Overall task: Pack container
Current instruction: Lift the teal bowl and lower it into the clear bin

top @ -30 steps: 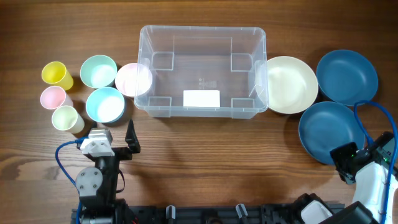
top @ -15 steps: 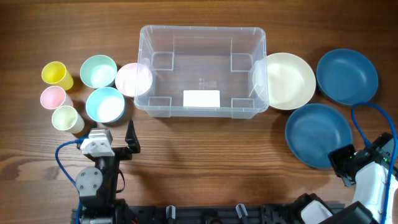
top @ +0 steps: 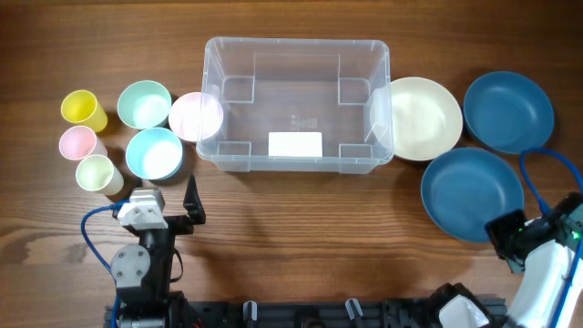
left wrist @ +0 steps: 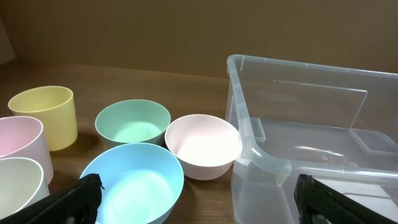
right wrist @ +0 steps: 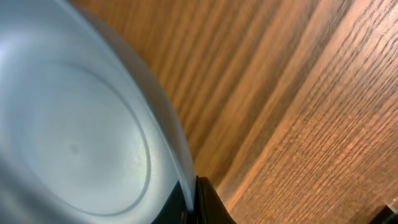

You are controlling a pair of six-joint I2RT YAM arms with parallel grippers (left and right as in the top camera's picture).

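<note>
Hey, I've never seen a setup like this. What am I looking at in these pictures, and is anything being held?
Two robot arms sit at a wooden table. One picture looks down from above; the other two come from cameras on each arm's wrist. A clear bin stands empty in the middle. On its left are three cups and three small bowls; on its right a cream bowl and two blue bowls. The left gripper is open, holding nothing. The right gripper appears to pinch the near blue bowl's rim.
</note>
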